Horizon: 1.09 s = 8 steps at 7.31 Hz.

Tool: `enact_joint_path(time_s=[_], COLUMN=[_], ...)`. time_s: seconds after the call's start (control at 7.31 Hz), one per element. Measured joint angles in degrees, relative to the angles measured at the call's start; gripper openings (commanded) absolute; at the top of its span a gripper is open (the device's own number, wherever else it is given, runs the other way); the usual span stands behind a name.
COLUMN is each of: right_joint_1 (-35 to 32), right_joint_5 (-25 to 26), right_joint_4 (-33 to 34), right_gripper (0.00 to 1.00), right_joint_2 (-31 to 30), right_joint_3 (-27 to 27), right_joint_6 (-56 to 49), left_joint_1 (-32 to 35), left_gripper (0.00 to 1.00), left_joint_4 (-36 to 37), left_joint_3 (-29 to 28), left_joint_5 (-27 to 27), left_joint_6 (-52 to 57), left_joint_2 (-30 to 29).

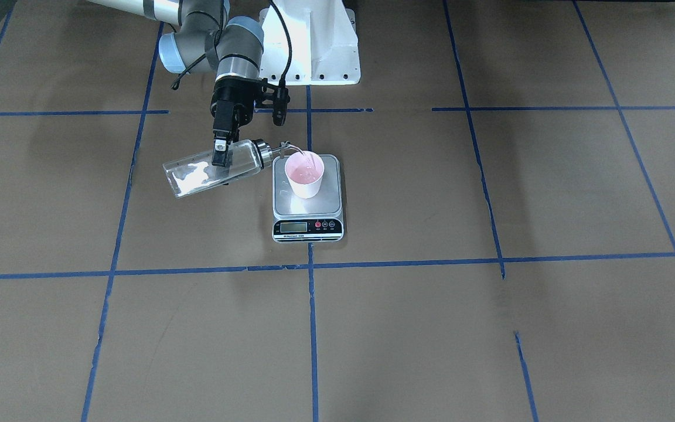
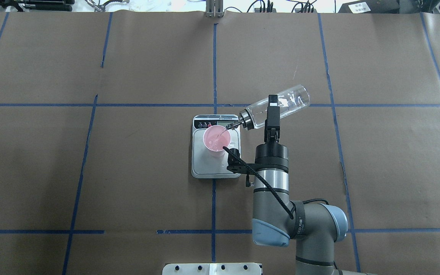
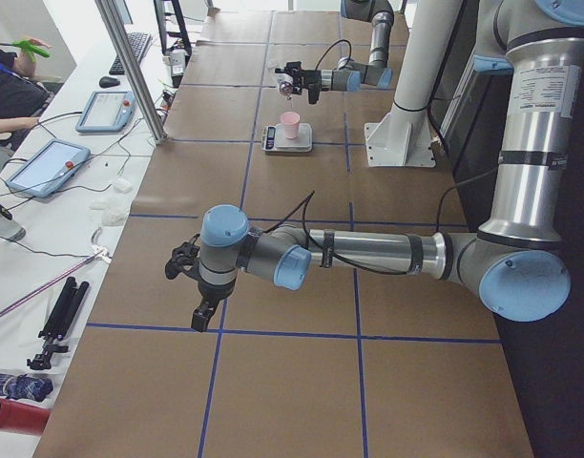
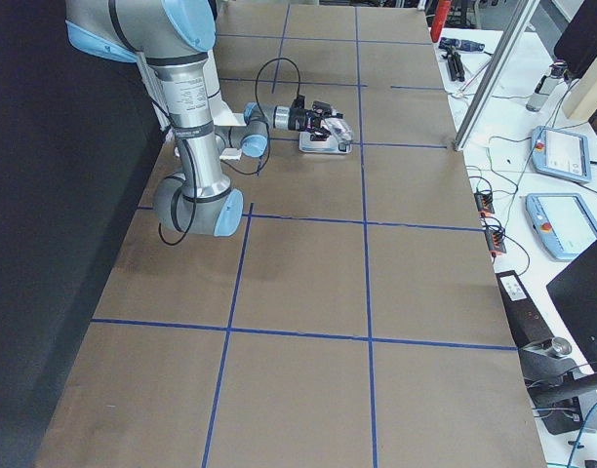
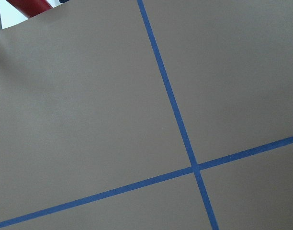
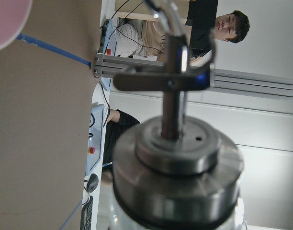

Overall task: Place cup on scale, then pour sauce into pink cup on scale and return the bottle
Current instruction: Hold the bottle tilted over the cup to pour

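Note:
The pink cup [image 1: 304,174] stands upright on the steel platform of the scale [image 1: 308,229], near its middle. My right gripper [image 1: 220,153] is shut on the clear glass bottle [image 1: 194,174], which is tipped nearly level with its metal spout over the cup's rim. A thin clear stream of sauce [image 2: 224,132] runs from the spout into the cup [image 2: 214,141]. The overhead view shows the bottle [image 2: 292,99] to the right of the scale [image 2: 212,170]. My left gripper [image 3: 204,313] hangs over bare paper far from the scale; whether it is open or shut I cannot tell.
The white robot pedestal [image 1: 311,44] stands behind the scale. Brown paper with blue tape lines [image 1: 312,328] covers the table. An operators' bench with tablets [image 3: 49,164] and cables runs along the far side, where people sit.

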State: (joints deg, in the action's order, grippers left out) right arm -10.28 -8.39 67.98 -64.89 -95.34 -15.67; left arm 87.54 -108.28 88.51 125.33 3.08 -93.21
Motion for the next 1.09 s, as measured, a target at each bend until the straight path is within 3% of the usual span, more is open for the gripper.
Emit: enact_joint_path(time_s=[1.09], right_joint_1=[0.23], right_joint_5=[-1.89], right_joint_4=[-0.17], right_gripper=[0.0], right_joint_2=[0.06], right_joint_3=[-0.42], right_joint_6=[11.89], left_joint_1=[0.67], left_gripper=[1.0], left_joint_4=[0.06], left_joint_3=[0.21], left_joint_5=[0.0], left_joint_6=[-0.09], left_joint_2=[-0.1])
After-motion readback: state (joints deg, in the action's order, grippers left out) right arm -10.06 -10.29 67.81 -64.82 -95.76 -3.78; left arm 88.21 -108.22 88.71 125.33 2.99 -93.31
